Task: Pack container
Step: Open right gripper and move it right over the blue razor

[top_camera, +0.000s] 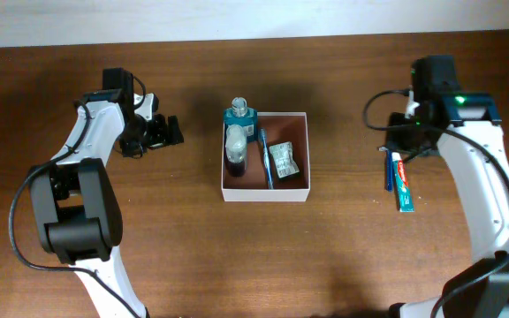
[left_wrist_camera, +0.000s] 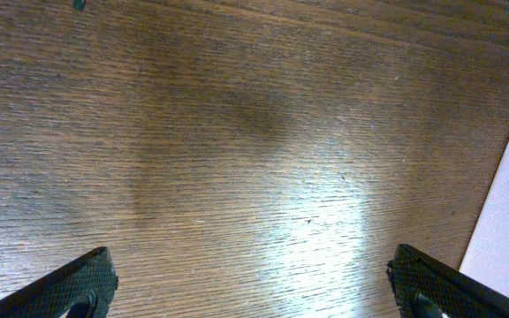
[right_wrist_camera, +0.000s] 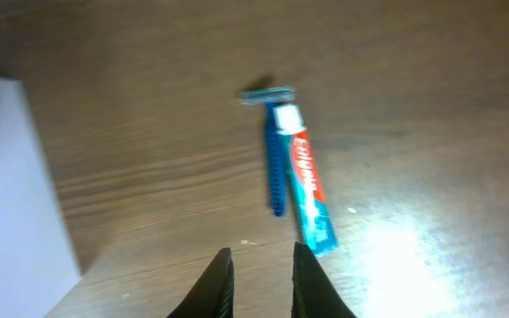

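Observation:
The container [top_camera: 265, 195], a square white-walled box with a reddish-brown inside, sits mid-table. In it are a teal bottle [top_camera: 239, 113], a dark bottle with a white cap [top_camera: 235, 147], a blue toothbrush [top_camera: 266, 161] and a silvery packet [top_camera: 283, 157]. To its right on the table lie a toothpaste tube [top_camera: 402, 184] [right_wrist_camera: 304, 184] and a blue razor [top_camera: 387, 173] [right_wrist_camera: 275, 163], side by side. My right gripper [top_camera: 398, 147] [right_wrist_camera: 262, 265] hovers just short of them, its jaws a narrow gap apart with nothing between. Left of the box, my left gripper [top_camera: 161, 132] [left_wrist_camera: 250, 283] stands wide open and empty.
A white container wall [left_wrist_camera: 506, 212] shows at the right edge of the left wrist view, and another container wall [right_wrist_camera: 7, 177] shows at the left of the right wrist view. Bare brown wood table [top_camera: 343, 256] surrounds everything.

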Robot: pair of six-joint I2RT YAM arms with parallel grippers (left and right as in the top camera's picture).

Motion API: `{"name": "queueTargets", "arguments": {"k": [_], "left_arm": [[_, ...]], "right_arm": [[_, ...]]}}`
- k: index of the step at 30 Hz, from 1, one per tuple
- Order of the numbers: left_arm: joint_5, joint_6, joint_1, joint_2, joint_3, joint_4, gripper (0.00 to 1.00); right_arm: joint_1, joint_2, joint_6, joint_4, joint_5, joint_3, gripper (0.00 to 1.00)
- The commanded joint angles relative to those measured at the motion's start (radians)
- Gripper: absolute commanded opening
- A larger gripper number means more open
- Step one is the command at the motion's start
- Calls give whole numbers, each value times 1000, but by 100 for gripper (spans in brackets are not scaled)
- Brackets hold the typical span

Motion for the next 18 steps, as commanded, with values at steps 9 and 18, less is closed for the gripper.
{"name": "queueTargets", "arguments": {"k": [9,18], "left_arm": [[-3,12,2,-4,-3,2,99],[-3,12,2,-4,-3,2,99]], "right_arm": [[-53,7,-66,211,-23,-237,29],[-53,8,-164,442,-73,-427,34]]}}
